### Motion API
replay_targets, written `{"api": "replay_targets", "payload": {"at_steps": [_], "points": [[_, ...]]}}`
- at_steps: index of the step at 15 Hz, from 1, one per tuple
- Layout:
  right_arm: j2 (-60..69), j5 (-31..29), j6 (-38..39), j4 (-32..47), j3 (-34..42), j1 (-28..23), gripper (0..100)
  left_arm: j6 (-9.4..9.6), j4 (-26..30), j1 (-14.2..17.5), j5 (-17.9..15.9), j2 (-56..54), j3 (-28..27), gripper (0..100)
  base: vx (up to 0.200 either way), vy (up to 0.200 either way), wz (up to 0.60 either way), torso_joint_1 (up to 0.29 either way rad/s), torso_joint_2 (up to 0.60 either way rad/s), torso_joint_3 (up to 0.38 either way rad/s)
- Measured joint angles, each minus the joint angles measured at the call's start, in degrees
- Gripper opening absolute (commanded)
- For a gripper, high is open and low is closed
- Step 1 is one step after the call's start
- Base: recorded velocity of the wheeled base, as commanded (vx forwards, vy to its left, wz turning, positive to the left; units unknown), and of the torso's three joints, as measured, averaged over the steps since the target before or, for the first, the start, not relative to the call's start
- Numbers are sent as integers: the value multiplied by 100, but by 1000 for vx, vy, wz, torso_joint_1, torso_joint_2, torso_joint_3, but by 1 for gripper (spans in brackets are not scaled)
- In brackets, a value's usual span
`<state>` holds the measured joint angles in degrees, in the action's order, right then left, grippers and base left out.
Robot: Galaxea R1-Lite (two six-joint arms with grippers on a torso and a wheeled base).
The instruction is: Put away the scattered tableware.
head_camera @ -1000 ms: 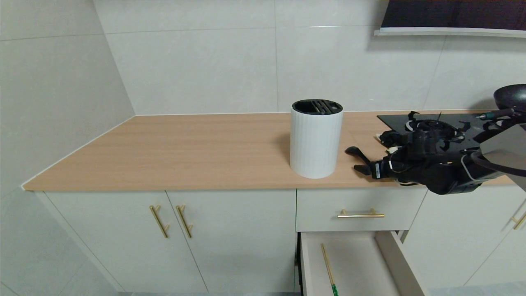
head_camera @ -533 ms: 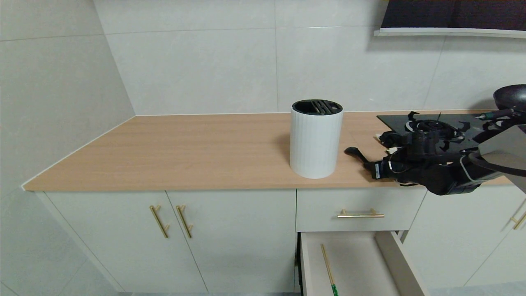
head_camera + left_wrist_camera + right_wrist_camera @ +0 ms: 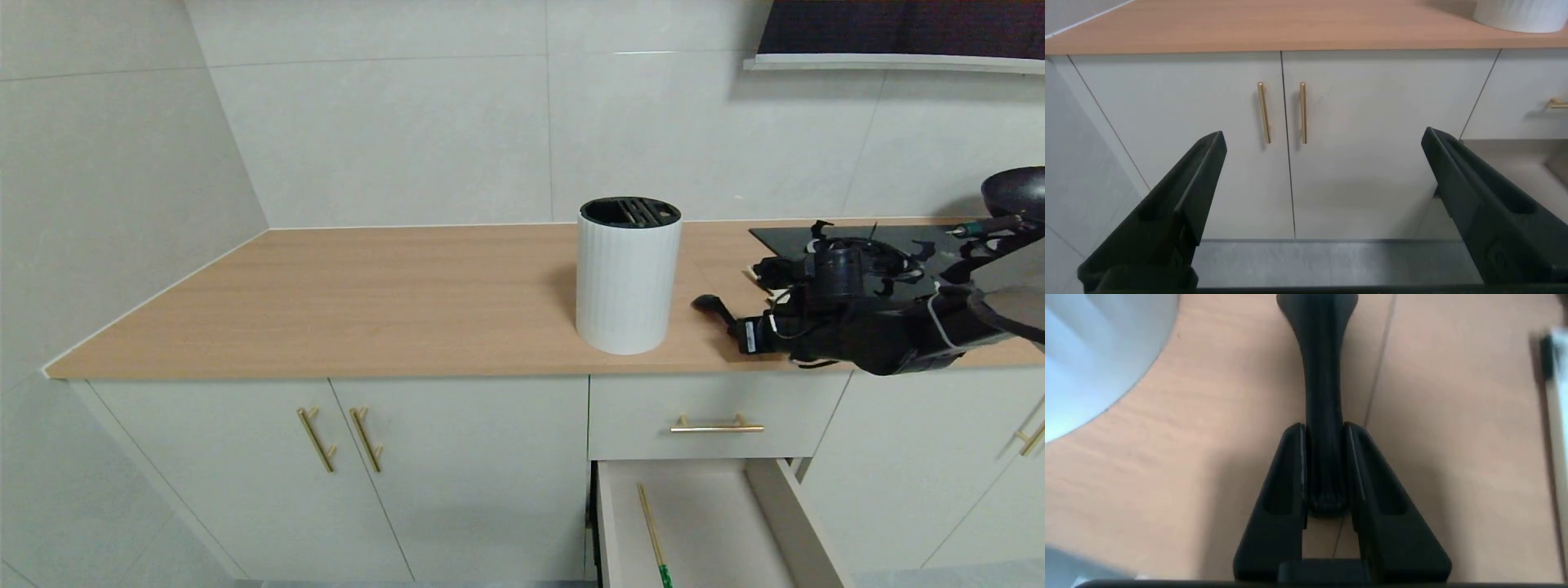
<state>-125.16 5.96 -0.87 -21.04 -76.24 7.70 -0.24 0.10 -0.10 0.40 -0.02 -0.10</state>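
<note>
Fingers (image 3: 1286,482) of the right gripper (image 3: 1324,433) pinch the handle of a black utensil (image 3: 1321,367), which juts straight out from between them, its rounded end just right of the white holder (image 3: 629,278), not touching it; whether it rests on the counter (image 3: 367,294) or hangs just above, I cannot tell. Below the holder and a little to its right, a pair of chopsticks (image 3: 651,523) lies in an open drawer (image 3: 775,506). The left gripper (image 3: 1323,139) is spread wide and holds nothing, low before the cupboard doors (image 3: 1290,163) down-left of the holder.
</note>
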Motion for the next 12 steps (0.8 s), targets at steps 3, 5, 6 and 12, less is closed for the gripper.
{"api": "replay_targets", "payload": {"at_steps": [3,5,6,12], "points": [[890,-66,658,1128,11,172,0,0,-2,0,2,0,0,100,0,0,0,0,0,0],[1581,-79,1129,2042,99,279,0,0,0,0,2,0,0,100,0,0,0,0,0,0],[1921,-85,1326,2358,229,327,0,0,0,2,2,0,0,100,0,0,0,0,0,0],[3333,-106,1523,2549,1840,395,0,0,0,0,2,0,0,100,0,0,0,0,0,0]]}}
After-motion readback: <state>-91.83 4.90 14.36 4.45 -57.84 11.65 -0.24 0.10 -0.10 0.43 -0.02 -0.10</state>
